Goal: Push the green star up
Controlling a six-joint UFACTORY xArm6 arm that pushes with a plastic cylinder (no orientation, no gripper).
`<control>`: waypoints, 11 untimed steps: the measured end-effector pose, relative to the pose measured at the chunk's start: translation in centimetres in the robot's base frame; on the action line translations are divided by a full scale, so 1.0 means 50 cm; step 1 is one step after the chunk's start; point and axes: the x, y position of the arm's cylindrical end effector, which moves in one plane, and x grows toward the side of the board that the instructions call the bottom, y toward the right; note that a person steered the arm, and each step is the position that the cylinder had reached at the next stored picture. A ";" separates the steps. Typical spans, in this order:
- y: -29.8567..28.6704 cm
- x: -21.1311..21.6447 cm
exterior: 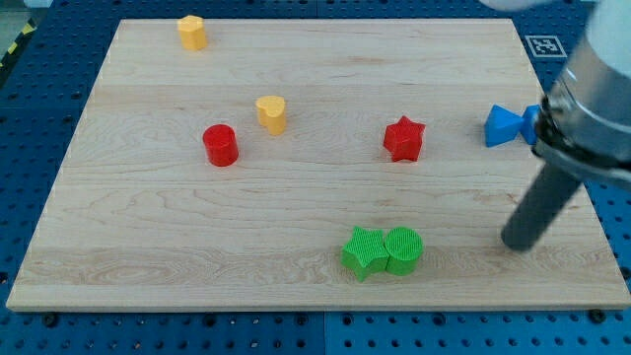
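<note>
Right beside green star (364, 252), touching: green cylinder (403, 248); my tip (515, 242) well apart.

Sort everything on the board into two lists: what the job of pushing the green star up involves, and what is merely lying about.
Job: green star; my tip, well to its right.
Lying about: green cylinder touching the star, red star, red cylinder, yellow heart, yellow block, blue block.

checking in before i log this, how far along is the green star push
Nothing looks done: the green star sits near the view's bottom, touching the green cylinder on its right. In hand: my tip stands apart, well to the view's right of both. Left: get below the star and push it up toward the red star.
</note>
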 end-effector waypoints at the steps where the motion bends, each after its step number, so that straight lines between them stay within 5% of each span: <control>1: -0.026 0.074; 4: -0.312 0.078; 11: -0.375 -0.061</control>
